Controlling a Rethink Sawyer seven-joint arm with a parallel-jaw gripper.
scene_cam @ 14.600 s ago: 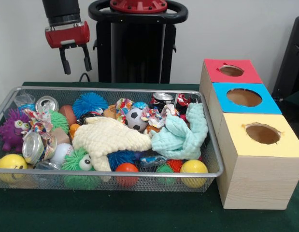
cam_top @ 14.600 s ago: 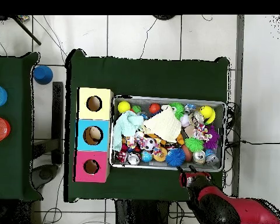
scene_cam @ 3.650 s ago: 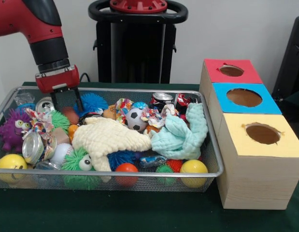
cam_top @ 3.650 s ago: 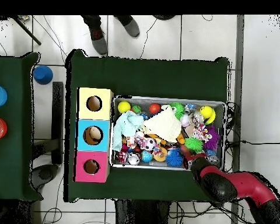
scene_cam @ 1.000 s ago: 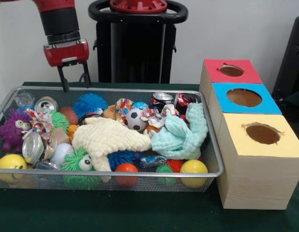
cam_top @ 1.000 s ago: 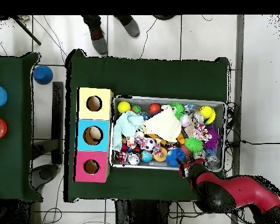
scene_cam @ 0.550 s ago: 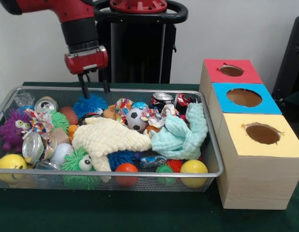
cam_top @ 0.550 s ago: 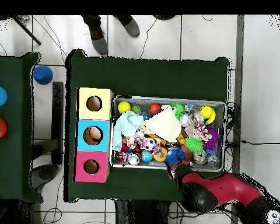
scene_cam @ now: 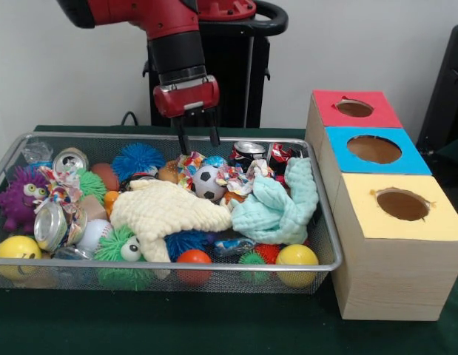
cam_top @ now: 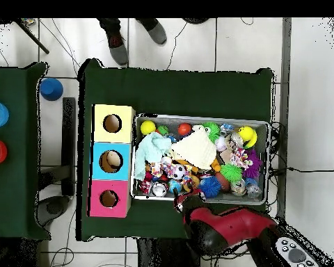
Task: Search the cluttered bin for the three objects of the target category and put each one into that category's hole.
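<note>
In the front view the end effector (scene_cam: 198,135) hangs open and empty over the bin's (scene_cam: 177,137) far rim. No plush animal shows clearly (likely buried); the clutter to search lies at its 6 o'clock, under the cream cloth (scene_cam: 173,211).

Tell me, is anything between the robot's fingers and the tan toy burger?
Nothing sits on the tan toy burger; the gripper, fingers open, hangs above and beside it. A crinkly colourful wrapper and a cream cloth crowd its edges.
</note>
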